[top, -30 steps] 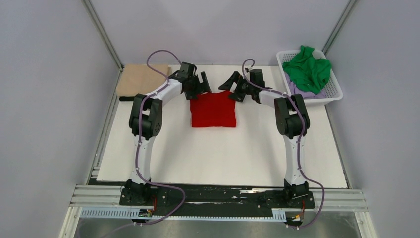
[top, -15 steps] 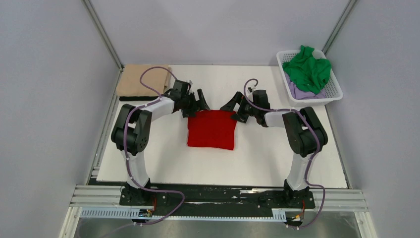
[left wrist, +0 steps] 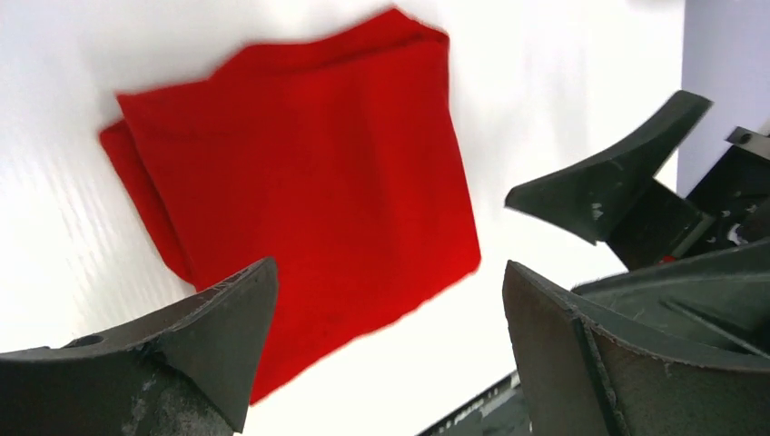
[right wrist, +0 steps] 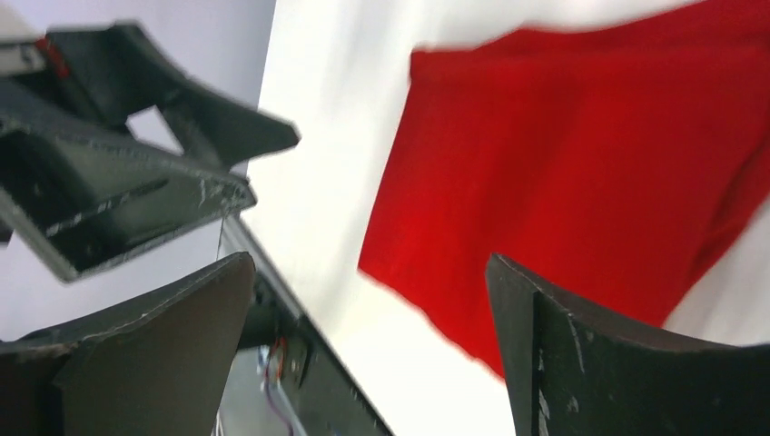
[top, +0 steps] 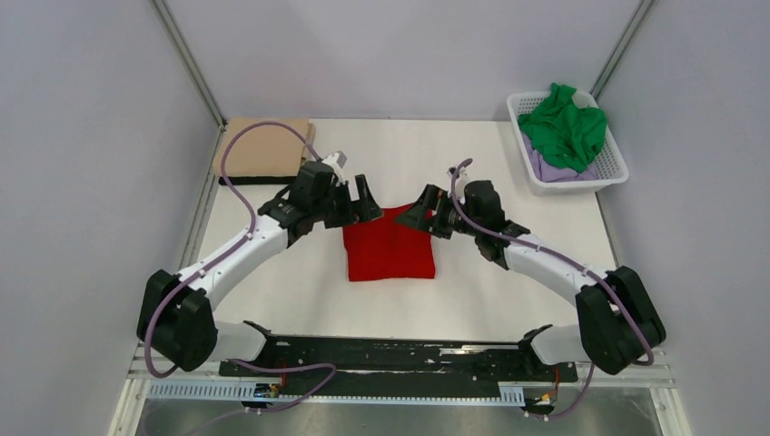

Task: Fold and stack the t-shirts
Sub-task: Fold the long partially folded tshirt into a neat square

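Left gripper and right gripper both hang wide open and empty at the far corners of one folded red shirt. One folded tan shirt lies beyond the left gripper. One green shirt and one lilac shirt sit crumpled in one basket, well past the right gripper.

Pale grey walls enclose a white table.

T-shirts — five are counted: one red t-shirt, one tan t-shirt, one black t-shirt, one green t-shirt, one lilac t-shirt. One basket and one table are listed. Two arms are recorded — left arm, right arm.
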You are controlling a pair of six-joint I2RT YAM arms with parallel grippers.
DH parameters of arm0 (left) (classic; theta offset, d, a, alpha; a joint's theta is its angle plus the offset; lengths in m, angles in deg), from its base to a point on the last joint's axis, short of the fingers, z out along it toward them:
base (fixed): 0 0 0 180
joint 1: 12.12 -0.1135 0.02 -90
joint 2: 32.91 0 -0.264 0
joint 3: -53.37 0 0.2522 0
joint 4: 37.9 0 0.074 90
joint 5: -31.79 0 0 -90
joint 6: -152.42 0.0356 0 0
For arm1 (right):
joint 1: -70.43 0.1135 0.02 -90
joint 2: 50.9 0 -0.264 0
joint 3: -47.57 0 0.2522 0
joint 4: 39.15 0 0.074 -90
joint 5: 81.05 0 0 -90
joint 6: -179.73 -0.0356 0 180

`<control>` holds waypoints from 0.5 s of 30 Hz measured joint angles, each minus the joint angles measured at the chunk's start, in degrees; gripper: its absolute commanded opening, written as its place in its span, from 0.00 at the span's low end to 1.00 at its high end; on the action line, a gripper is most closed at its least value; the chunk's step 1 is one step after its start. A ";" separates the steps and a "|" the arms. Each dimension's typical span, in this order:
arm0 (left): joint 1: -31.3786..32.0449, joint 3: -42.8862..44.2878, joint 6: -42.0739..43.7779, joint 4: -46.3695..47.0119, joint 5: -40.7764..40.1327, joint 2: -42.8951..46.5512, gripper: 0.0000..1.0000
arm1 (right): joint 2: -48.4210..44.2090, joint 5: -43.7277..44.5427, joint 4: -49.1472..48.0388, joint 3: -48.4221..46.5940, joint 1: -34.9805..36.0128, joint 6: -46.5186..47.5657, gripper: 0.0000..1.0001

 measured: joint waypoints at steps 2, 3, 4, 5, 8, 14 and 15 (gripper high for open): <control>0.70 -4.74 -0.83 2.51 2.16 3.26 1.00 | -3.13 -0.79 -1.62 4.22 2.67 -1.27 1.00; 0.79 -7.32 -1.36 3.65 3.85 4.13 1.00 | -4.20 -1.42 -2.40 6.78 3.28 -2.12 1.00; 0.87 -9.99 -1.86 5.35 5.51 4.37 1.00 | -4.59 -1.95 -2.97 8.87 3.39 -2.89 1.00; 1.07 -12.61 -2.51 6.73 7.15 4.04 1.00 | -4.57 -2.23 -3.54 10.75 3.37 -3.67 1.00; 1.64 -18.05 -4.17 9.92 10.45 1.57 1.00 | -2.93 -3.28 -5.33 14.56 3.26 -5.62 1.00; 2.08 -22.56 -6.84 16.37 14.12 -4.50 1.00 | 3.91 -2.69 -8.92 17.44 3.21 -8.09 1.00; 2.08 -22.56 -7.04 16.59 14.05 -4.70 1.00 | 4.63 -2.51 -9.57 17.94 3.06 -8.92 1.00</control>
